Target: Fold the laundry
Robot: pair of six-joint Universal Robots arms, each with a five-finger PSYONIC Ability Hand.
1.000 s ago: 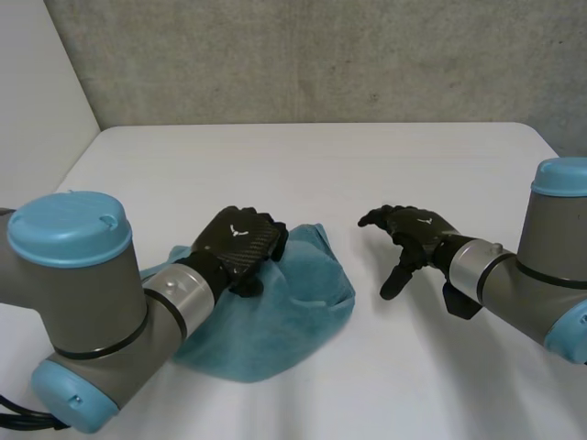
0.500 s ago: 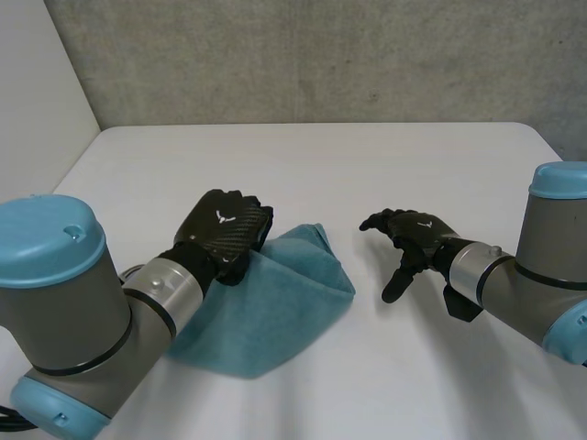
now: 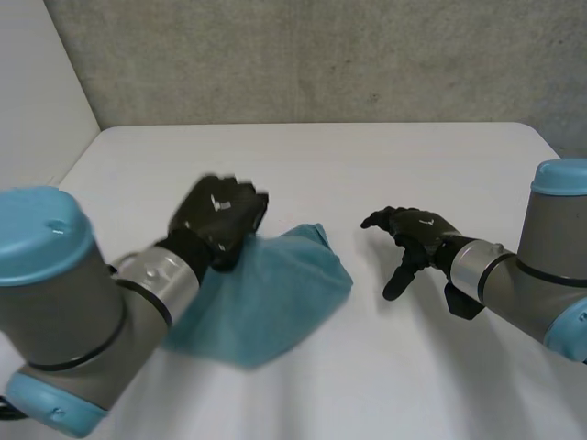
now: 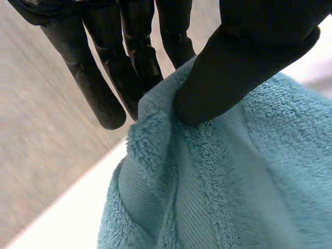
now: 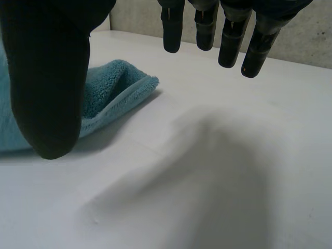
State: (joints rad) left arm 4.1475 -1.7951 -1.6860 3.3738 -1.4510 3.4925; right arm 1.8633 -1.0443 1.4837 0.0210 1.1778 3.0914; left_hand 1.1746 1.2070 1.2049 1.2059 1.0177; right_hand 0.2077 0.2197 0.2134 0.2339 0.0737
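A teal towel (image 3: 266, 298) lies bunched on the white table (image 3: 367, 165), left of centre. My left hand (image 3: 218, 218) is at the towel's far left edge and is raised a little. In the left wrist view its thumb (image 4: 244, 62) and fingers (image 4: 129, 67) pinch a fold of the towel (image 4: 218, 187), which hangs down from them. My right hand (image 3: 411, 235) hovers open to the right of the towel, apart from it. In the right wrist view its fingers (image 5: 207, 26) are spread above bare table, and the towel's corner (image 5: 111, 85) lies beyond the thumb (image 5: 49, 78).
A grey wall (image 3: 321, 55) runs behind the table's far edge. The table's left edge (image 3: 78, 160) meets a pale side wall. Bare table surface stretches ahead of both hands.
My left hand closed on the towel's edge and moved up and left, lifting and pulling the cloth with it. The right hand stayed where it was, open.
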